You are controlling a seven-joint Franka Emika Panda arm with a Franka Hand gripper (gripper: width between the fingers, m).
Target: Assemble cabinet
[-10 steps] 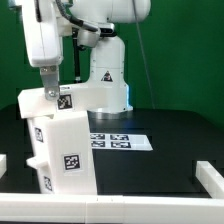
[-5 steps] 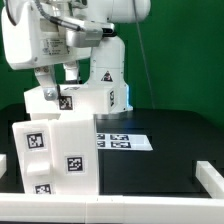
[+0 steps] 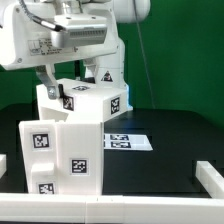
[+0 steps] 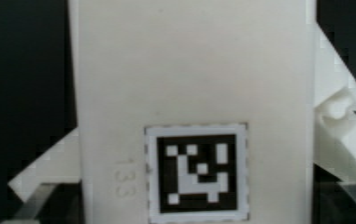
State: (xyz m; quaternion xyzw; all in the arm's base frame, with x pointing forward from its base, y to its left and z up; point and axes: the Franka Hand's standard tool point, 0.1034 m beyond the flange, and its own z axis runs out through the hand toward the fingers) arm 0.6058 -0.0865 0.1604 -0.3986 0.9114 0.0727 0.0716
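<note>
White matte plastic, the cabinet [image 3: 68,140] stands tall on the black desk [image 3: 170,165] at the exterior view's left, the tool [image 3: 55,84] clasping its top with jaws spread wide, seemingly mid-turn; next it likely needs setting square before release

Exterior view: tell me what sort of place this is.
Most likely a robotics lab test bench, not a home or workshop. A green backdrop hangs behind a black table, a marker board lies flat on it, and the white cabinet under the arm carries the same printed tags.
</note>
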